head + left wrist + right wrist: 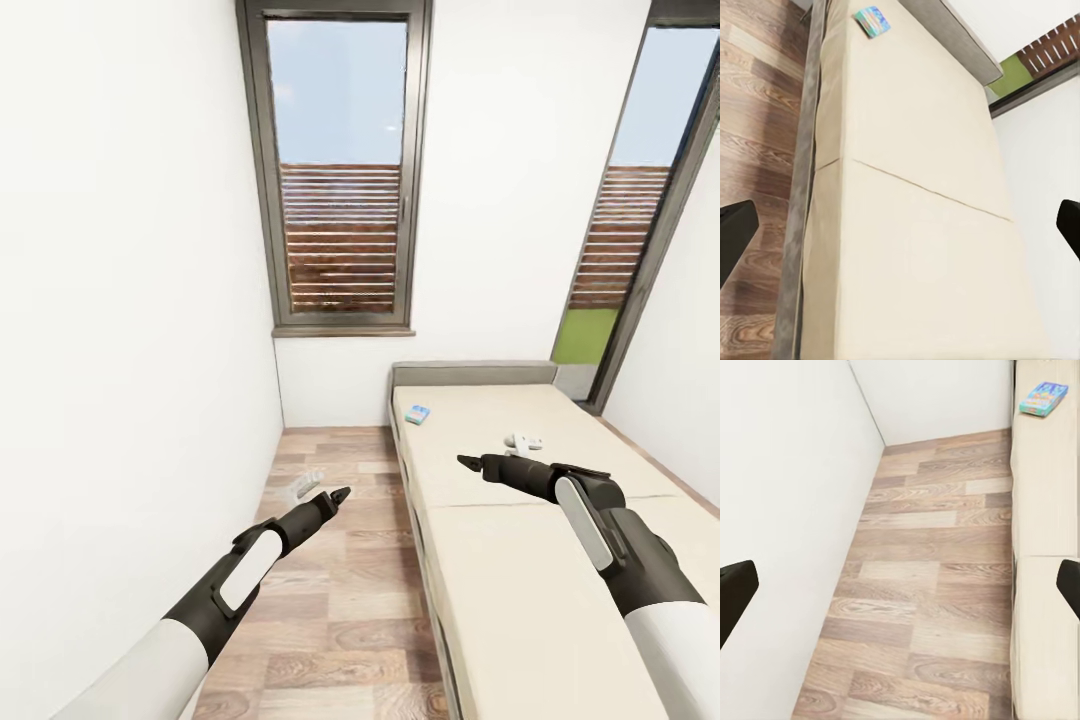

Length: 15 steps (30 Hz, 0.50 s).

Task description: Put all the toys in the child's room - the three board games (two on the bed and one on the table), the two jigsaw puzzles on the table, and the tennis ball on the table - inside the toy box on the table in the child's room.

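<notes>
Ahead, one board game (418,414) on the bed (520,560) near the headboard, left hand (335,497) and right hand (470,463) both spread, empty.

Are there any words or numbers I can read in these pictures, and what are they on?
None can be read.
The small flat blue board game box on the beige mattress near the grey headboard has colourful print on its lid, too small and blurred to read.
</notes>
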### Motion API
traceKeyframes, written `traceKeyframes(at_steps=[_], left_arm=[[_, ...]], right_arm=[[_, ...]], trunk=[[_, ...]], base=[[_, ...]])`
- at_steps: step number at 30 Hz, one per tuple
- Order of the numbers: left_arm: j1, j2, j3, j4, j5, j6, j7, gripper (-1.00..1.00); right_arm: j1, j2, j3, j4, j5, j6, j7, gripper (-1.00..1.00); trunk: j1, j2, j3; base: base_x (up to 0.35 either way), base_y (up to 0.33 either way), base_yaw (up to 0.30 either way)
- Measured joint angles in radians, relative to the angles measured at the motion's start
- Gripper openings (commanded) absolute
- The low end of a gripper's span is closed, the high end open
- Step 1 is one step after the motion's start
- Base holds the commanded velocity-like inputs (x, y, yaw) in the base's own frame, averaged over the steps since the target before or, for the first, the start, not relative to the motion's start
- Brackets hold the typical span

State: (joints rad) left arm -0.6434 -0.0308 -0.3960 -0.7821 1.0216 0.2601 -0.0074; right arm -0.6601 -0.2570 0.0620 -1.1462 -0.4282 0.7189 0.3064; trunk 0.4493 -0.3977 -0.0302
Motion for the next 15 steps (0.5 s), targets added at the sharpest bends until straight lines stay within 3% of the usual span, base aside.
traceKeyframes(at_steps=[15], left_arm=[[0.0, 0.0, -0.001, -0.001, 0.0, 0.0, -0.001, 1.0]], right_arm=[[0.002, 0.0, 0.0, -0.006, 0.001, 0.0, 0.0, 1.0]], trunk=[[0.0, 0.0, 0.0]], base=[[0.037, 0.047, -0.033]])
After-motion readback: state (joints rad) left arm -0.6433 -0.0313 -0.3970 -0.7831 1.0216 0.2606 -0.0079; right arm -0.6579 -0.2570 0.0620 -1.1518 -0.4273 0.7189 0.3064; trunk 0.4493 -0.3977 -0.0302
